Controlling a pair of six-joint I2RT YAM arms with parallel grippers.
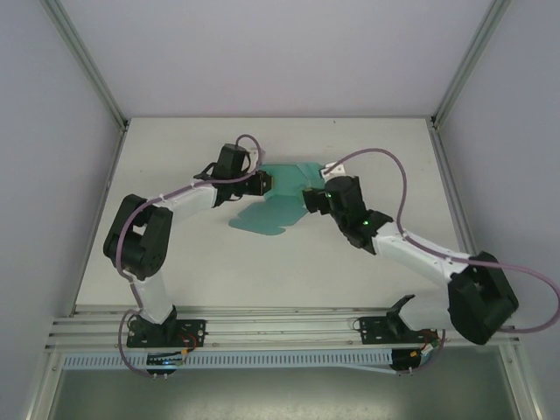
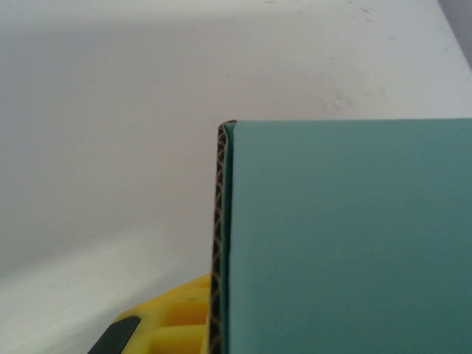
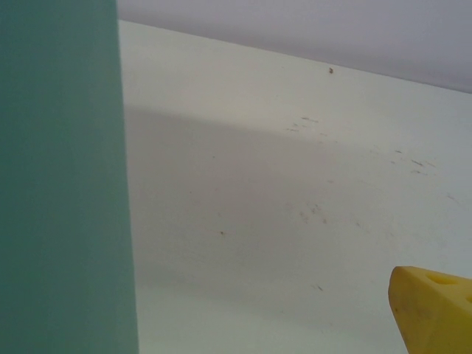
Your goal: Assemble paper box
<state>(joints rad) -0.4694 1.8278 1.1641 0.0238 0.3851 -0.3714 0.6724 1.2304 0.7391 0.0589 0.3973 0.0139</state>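
Left hand (image 1: 266, 182), left of the middle in the top view, is clenched on the edge of the paper box (image 1: 276, 210). I think the thin card could slip or bend there. Just right of the middle, my right hand (image 1: 312, 198) is spread wide and holds nothing. It is close enough to bump the left one. Its purple cable (image 1: 404, 179) loops over the white surface (image 1: 262, 271).

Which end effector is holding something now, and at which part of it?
The left end effector grips the paper box at its left edge; the right end effector stands open beside it.
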